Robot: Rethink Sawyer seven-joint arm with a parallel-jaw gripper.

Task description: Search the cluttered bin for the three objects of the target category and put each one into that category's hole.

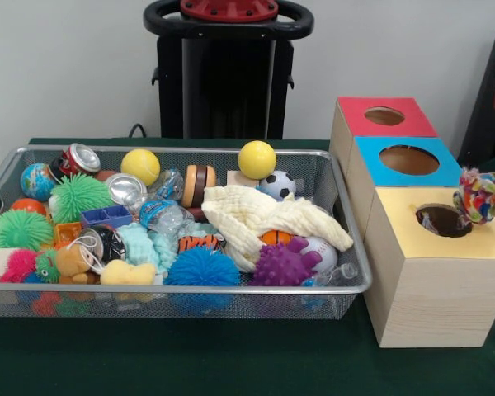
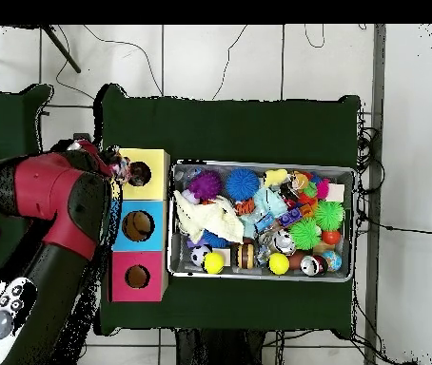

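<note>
Wire bin (image 1: 351, 285) crammed with toys, tool (image 1: 482, 196) clamped on rope toy (image 1: 477, 202) beside yellow box's hole (image 1: 442, 220)

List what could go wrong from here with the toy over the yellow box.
1. The colourful rope toy sits at the edge of the yellow box's hole, not over its middle; released now, it might catch on the rim or fall beside the box.
2. The gripper itself is hidden behind the toy and the arm, so its hold cannot be checked.
3. The cloth covers part of the bin and may hide remaining targets.
</note>
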